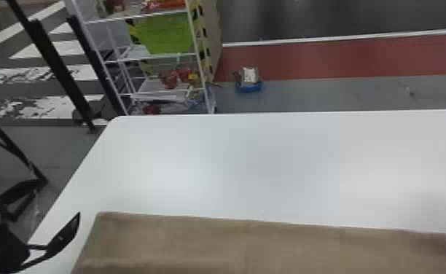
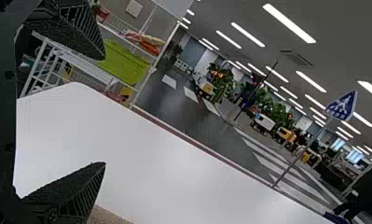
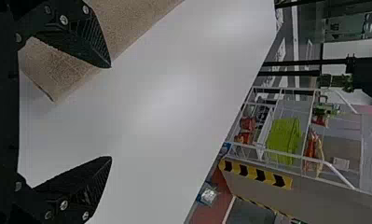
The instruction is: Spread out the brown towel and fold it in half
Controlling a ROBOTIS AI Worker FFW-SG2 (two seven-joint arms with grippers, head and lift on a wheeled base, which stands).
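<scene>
Evidently the work was framed from both ends. At the left, the black two-fingered left tool (image 2: pixel 104 111) hung released, its fingers parted around nothing, just beyond the left end of the cloth; that placing looked meant to give it ready access to a corner. Farther off on the left, past the far edge of the table, stood a white wire rack (image 1: pixel 160 56) with a bright green bin (image 1: pixel 169 34), likely kept out of the job's way.

Across the middle, the smooth white surface (image 1: pixel 233 164) with rounded corners offered a flat bed for spreading. On its near part lay the wide brown cloth towel (image 1: pixel 233 244), largely flat, its long far edge running nearly straight from left to right. Lying so near, it was probably easier for two arms to work together. Its near edge lay out of sight, so I could not tell whether the half fold was made.

At the right, the black two-fingered right tool (image 3: pixel 110 112) was released too, spread wide and empty beside the towel's right end, presumably to match its partner, since an even fold would need both ends handled together.
</scene>
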